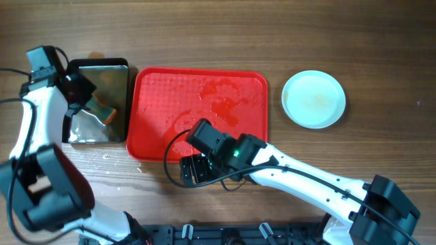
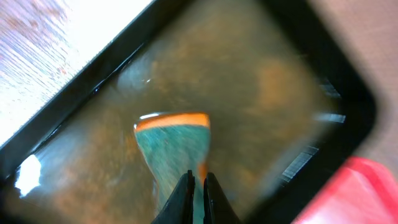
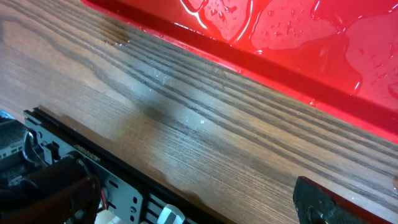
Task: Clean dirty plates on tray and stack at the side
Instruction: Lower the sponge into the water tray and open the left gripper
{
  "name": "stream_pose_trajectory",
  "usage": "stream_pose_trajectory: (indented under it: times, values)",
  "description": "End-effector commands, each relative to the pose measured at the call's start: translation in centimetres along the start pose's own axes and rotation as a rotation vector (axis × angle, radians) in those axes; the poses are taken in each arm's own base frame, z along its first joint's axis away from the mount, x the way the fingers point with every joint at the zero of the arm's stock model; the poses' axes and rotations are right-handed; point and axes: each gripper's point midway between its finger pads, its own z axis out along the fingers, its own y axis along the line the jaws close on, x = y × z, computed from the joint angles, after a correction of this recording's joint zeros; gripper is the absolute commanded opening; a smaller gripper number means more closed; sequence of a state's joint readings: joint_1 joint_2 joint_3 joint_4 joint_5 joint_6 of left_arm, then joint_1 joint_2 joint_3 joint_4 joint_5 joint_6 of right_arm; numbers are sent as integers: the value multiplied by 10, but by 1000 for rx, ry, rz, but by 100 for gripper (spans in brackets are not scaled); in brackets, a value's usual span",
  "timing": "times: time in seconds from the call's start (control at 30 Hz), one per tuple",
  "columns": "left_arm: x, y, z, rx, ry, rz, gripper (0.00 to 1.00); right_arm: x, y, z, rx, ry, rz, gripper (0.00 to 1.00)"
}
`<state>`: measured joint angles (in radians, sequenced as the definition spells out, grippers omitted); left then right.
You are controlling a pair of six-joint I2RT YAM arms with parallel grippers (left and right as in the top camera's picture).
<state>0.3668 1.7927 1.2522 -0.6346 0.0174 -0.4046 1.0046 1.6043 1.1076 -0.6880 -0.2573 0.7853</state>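
Plate (image 1: 313, 99): you find one pale mint-white round outline on the bare table, well to the right of the tray and apart from its rim. A faint yellowish tinge shows near its middle. From overhead you cannot tell whether more than one plate lies in that spot.

The tray (image 1: 146, 122) is red, lies at the centre of the table and carries no plate. Its floor is wet, with pools and beads of water across the middle and right part; the right wrist view shows the same puddles behind the near rim (image 3: 280, 74).

Your right gripper (image 1: 194, 170) hangs over the wood just in front of the tray's near edge. Its wrist camera shows table grain, the rim, a black rail with cables at the lower left and a dark part at the lower right corner, so you cannot tell how its jaws stand.

Left of the tray, just beside it, stands the black pan (image 1: 121, 65), holding murky brownish water. Your left gripper (image 2: 199, 193) is above the pan (image 2: 93, 87), its fingers (image 2: 185, 196) drawn together and pinching the sponge (image 2: 174, 140), teal-green with an orange edge. Overhead, the sponge (image 1: 105, 109) sits near the pan's middle.
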Motion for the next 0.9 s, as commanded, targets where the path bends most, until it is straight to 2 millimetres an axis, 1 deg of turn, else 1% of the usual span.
stream_pose_trajectory:
  times: [0.0, 0.03, 0.07, 0.1, 0.17, 0.2, 0.27, 0.3, 0.33, 0.37, 0.4, 0.43, 0.5, 0.63, 0.77, 0.8, 0.87]
  values:
    - [25, 32, 55, -153, 101, 13, 4, 2, -3, 4, 13, 9, 4, 100]
    - [30, 41, 64, -198, 115, 15, 4, 2, -3, 4, 13, 9, 2, 100]
    - [36, 56, 75, -267, 137, 20, 4, 1, -4, 4, 16, 6, 2, 100]
    - [37, 57, 75, -270, 140, 20, 4, 1, -4, 4, 16, 6, 2, 100]
    - [32, 54, 65, -261, 126, 17, 4, 1, -4, 4, 16, 7, 3, 100]
    - [26, 50, 55, -246, 111, 11, 4, 2, -4, 4, 16, 8, 4, 100]
    - [13, 32, 24, -163, 63, -46, 4, 2, -4, 4, 17, 9, 4, 100]
    - [5, 17, 1, -86, 27, -81, 4, 2, -4, 4, 17, 9, 5, 100]
    - [0, -5, -26, 36, 1, -82, 4, 2, -3, 4, 14, 11, 5, 100]
    - [-2, -15, -41, 96, -13, -79, 4, 2, -3, 4, 14, 12, 5, 100]
    - [-2, -20, -51, 121, -21, -73, 4, 3, -4, 4, 15, 13, 6, 100]
    - [0, -20, -55, 119, -19, -67, 4, 3, -3, 4, 13, 17, 5, 100]
    - [15, -13, -50, 87, 41, -66, 4, 5, -3, 4, 11, 25, 5, 100]
    - [51, 5, -20, 16, 168, -74, 4, 5, -4, 4, 13, 26, 6, 100]
    - [75, 18, 9, -29, 247, -80, 4, 5, -4, 4, 13, 25, 6, 100]
    - [82, 22, 20, -40, 268, -81, 4, 5, -4, 4, 13, 24, 6, 100]
    - [88, 25, 33, -52, 288, -82, 4, 5, -4, 4, 13, 24, 6, 100]
